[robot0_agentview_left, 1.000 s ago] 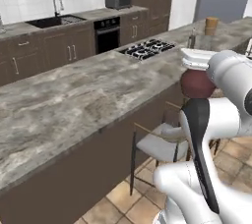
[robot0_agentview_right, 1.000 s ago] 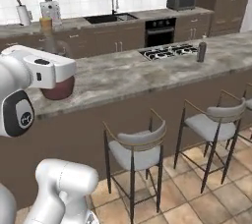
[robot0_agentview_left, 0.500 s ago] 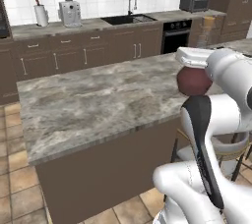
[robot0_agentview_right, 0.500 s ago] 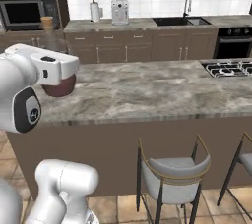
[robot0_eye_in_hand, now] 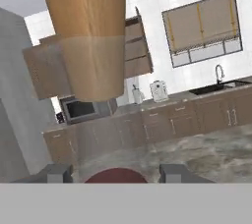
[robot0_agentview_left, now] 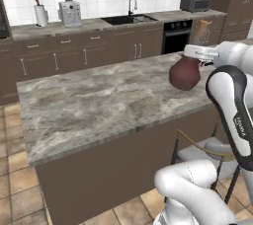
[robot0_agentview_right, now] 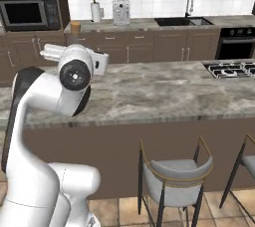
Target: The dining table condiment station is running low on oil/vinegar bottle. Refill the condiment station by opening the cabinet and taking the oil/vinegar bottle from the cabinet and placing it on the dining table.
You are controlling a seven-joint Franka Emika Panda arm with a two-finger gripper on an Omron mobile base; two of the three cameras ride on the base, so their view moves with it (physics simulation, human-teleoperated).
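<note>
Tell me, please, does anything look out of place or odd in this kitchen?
The wall cabinet above the counter stands open. Otherwise nothing is spilled or askew: the end effector holds the oil/vinegar bottle upright above the dining table.

Rendered home kitchen, sink [robot0_agentview_left: 129,18], oven [robot0_agentview_left: 176,44], microwave [robot0_agentview_right: 26,14], stone-topped dining table [robot0_agentview_left: 99,105], bar stools [robot0_agentview_right: 174,176]

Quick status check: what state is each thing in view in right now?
Bottle: held in the gripper jaws, above the dining table, not set down.
Cork: in the neck.
Cabinet: door open.
Stool: tucked at the table.
</note>
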